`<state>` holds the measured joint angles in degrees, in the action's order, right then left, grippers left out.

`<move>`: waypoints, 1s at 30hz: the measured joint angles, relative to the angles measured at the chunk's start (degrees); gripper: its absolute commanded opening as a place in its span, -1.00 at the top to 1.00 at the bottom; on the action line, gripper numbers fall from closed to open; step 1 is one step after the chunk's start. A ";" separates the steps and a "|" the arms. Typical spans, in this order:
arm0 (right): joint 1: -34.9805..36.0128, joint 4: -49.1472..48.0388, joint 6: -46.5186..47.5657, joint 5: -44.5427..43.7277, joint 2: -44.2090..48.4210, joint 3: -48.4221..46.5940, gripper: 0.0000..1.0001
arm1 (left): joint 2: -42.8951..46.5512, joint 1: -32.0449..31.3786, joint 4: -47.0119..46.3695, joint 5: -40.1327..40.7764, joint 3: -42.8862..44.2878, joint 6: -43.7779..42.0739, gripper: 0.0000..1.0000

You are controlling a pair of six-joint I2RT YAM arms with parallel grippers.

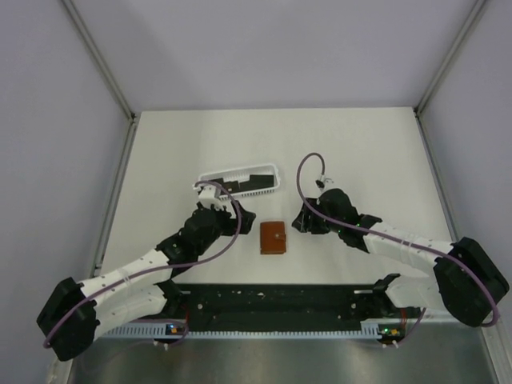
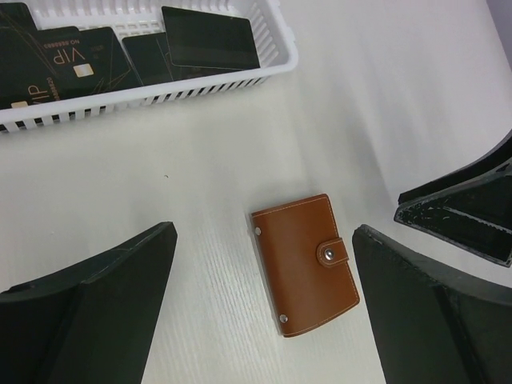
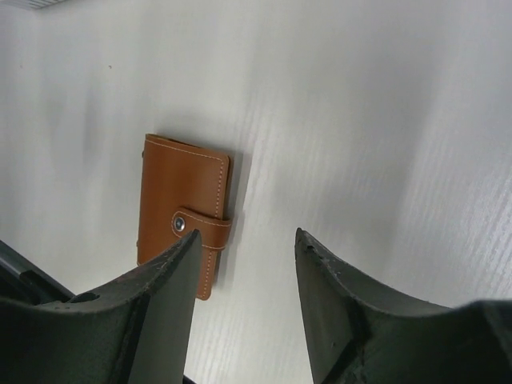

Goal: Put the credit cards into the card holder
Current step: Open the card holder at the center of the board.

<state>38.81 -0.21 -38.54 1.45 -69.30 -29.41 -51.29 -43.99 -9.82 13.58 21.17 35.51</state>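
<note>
Surface: a white table [image 1: 344,160] with a faint ribbed grain, matte and evenly lit.
Room: plain pale grey walls [image 1: 272,48] on three sides, with metal frame posts [image 1: 100,60] running down to the table's far corners.
Near edge: a black rail [image 1: 280,304] carries both arm bases, on the near side of the card holder.
Card holder [image 1: 273,238]: brown leather, lying flat on the table near the middle, clasp tab snapped shut.
Basket [image 2: 160,96]: white slotted plastic, beyond the card holder and to its left.
Credit cards [image 2: 210,38]: black, lying overlapped inside the basket, apart from the card holder.
Left gripper [image 2: 264,234]: fingers spread wide above the table, left of the card holder, without touching it; nothing held.
Right gripper [image 3: 246,236]: just right of the card holder, fingers parted with bare table between them; nothing held.
Hidden: the card holder's inside; one of its corners sits behind a finger in the right wrist view.
Cut off: the basket runs out of the left wrist view at top and left.
Hard to tell: the number of cards, since they overlap.
</note>
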 measured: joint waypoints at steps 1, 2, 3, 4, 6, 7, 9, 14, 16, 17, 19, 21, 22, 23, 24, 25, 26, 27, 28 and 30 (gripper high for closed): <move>0.02 0.04 0.52 0.57 -0.26 -0.50 0.01 | -0.39 0.07 -0.48 0.00 -0.24 0.48 -0.97; 0.02 -0.13 0.92 1.11 -0.66 -0.94 0.01 | -0.70 0.20 -0.68 0.04 -0.39 1.11 -0.97; 0.02 -0.24 1.09 1.53 -1.05 -1.31 0.02 | -0.87 0.57 -1.05 0.15 -0.63 2.14 -0.95; 0.02 -0.22 1.25 1.81 -1.38 -1.64 0.02 | -0.85 1.18 -1.31 0.31 -1.01 3.28 -0.86; 0.42 0.31 1.64 2.01 -2.19 -2.93 0.02 | -0.85 2.86 -1.81 0.26 -1.79 5.20 -0.66; 0.74 0.83 1.92 1.79 -2.58 -3.69 0.02 | -0.85 3.43 -1.92 0.09 -2.01 5.62 -0.49; 2.45 3.30 2.51 -0.42 -3.82 -6.43 0.02 | -0.96 4.28 -2.58 -2.43 -2.16 4.42 -0.20; 9.09 9.57 2.49 -6.60 -10.40 -16.20 0.02 | -4.52 4.20 -4.02 -11.58 -0.94 -0.79 0.52; 10.43 11.41 1.68 -8.41 -12.57 -18.34 0.02 | -6.58 4.20 -4.87 -14.56 -0.74 -1.99 0.67; 11.06 12.74 1.05 -9.51 -13.77 -19.23 0.02 | -7.54 4.20 -5.51 -16.04 -0.76 -2.29 0.77; 12.07 14.82 0.13 -11.13 -15.74 -20.28 0.02 | -8.94 4.20 -7.48 -18.80 -1.29 -2.32 0.94; 13.40 17.33 -0.96 -12.74 -18.29 -21.66 0.02 | -9.81 4.17 -9.84 -20.76 -2.19 -2.08 1.00; 14.03 18.34 -1.42 -13.31 -19.50 -22.29 0.02 | -10.38 4.07 -10.99 -21.68 -2.67 -1.97 1.00; 14.49 18.91 -1.73 -13.60 -20.33 -22.71 0.02 | -10.99 3.98 -11.98 -22.40 -3.06 -1.79 1.00; 15.02 19.80 -2.21 -13.94 -21.31 -23.26 0.02 | -11.67 3.87 -13.09 -23.19 -3.43 -1.55 1.00; 15.23 20.13 -2.62 -14.08 -21.97 -23.58 0.02 | -12.28 3.72 -14.10 -23.85 -3.78 -1.36 1.00; 15.47 20.59 -3.06 -14.25 -22.62 -23.93 0.02 | -12.81 3.54 -14.97 -24.48 -4.07 -1.14 1.00; 15.58 20.83 -3.32 -14.38 -23.10 -24.11 0.02 | -13.38 3.30 -15.98 -25.00 -4.35 -1.05 1.00; 15.58 21.22 -3.67 -14.49 -23.37 -24.26 0.02 | -13.92 3.06 -16.94 -25.44 -4.61 -0.94 1.00; 15.63 21.33 -3.98 -14.75 -23.39 -24.30 0.02 | -15.04 2.75 -18.40 -26.16 -4.90 -0.90 1.00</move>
<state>54.43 21.12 -42.52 -13.30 -92.68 -53.71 -66.32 -41.23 -28.23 -12.58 16.27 34.61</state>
